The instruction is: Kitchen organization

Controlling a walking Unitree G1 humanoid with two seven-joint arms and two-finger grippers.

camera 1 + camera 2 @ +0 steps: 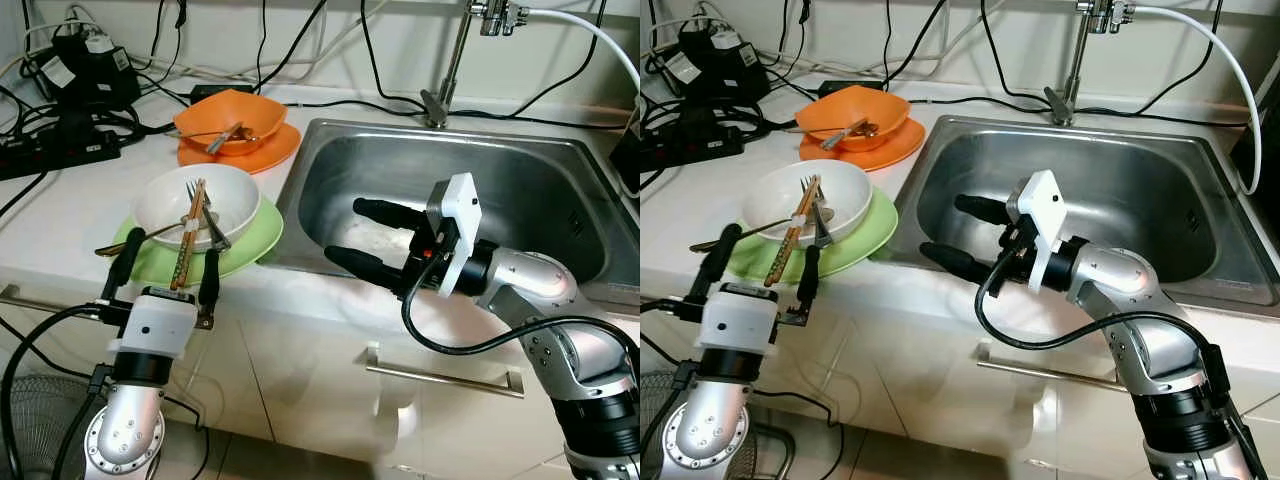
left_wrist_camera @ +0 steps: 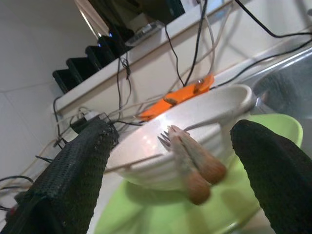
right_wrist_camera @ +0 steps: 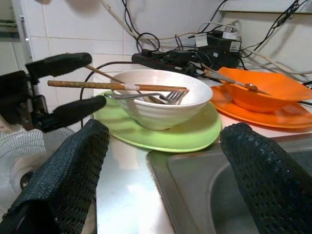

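A white bowl (image 1: 225,192) sits on a green plate (image 1: 250,249) on the counter left of the sink. Wooden chopsticks (image 1: 188,233) and a fork (image 1: 203,212) lie across the bowl, their ends sticking out over its near rim. My left gripper (image 1: 165,268) stands open just in front of the plate, its fingers either side of the chopstick ends (image 2: 200,174). Over the sink's near left corner, my right gripper (image 1: 358,233) is open and empty, pointing left toward the bowl (image 3: 161,105). Behind, an orange bowl (image 1: 235,120) with a spoon rests on an orange plate (image 1: 270,152).
The steel sink (image 1: 520,190) with its tap (image 1: 445,70) takes up the right half of the counter. Power strips and black cables (image 1: 70,110) crowd the back left. A fan (image 1: 40,400) stands on the floor below. Cabinet handles (image 1: 440,378) run along the counter front.
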